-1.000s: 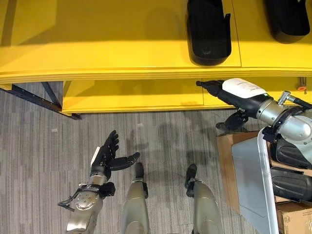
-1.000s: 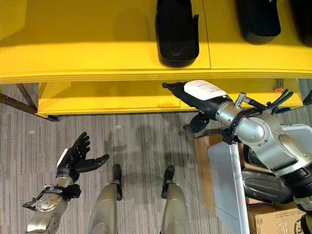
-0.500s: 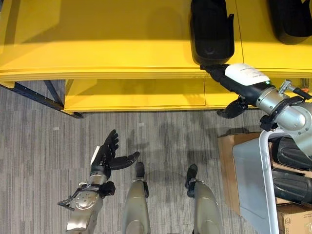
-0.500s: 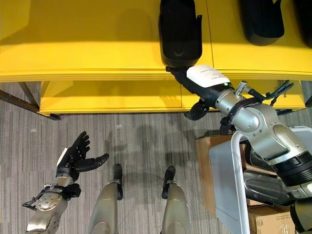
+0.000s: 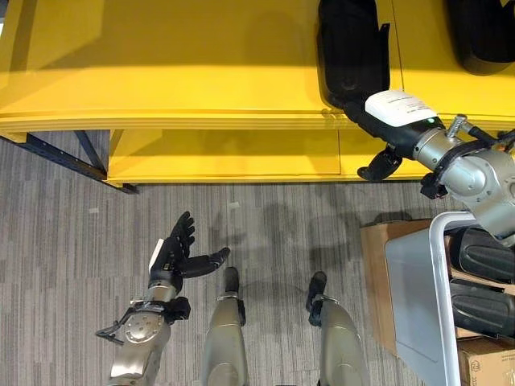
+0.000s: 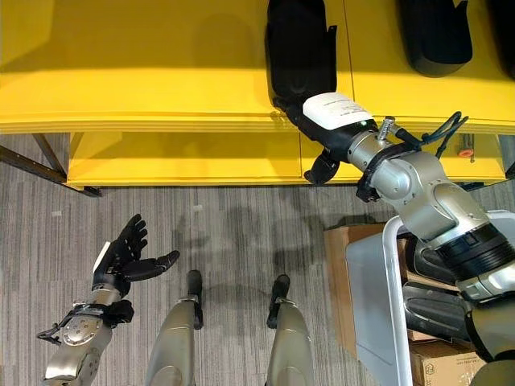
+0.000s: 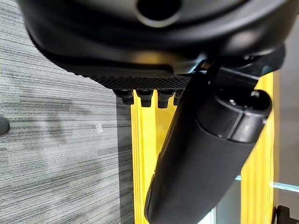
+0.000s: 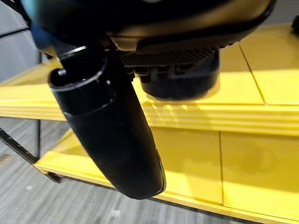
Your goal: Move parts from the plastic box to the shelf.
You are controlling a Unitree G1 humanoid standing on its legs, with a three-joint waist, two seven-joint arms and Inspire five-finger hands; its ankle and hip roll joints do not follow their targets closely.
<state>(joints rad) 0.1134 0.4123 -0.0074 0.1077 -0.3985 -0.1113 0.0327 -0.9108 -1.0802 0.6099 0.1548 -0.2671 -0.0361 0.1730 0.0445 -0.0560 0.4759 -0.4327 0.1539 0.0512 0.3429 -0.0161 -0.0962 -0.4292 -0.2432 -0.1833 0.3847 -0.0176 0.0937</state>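
Right robot hand (image 6: 318, 121), fingers straight, is pressed to the part (image 6: 299, 50) at the shelf (image 6: 145, 72) edge; left robot hand (image 6: 125, 259) is held apart over open floor (image 6: 241, 233).

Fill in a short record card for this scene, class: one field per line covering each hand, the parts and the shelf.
right hand: fingers straight, fingertips against the near end of a black part on the top shelf level
left hand: open, idle above the grey carpet
black part: lying on the yellow shelf
second black part: on the same level, further right
plastic box: at the robot's right, more black parts inside it
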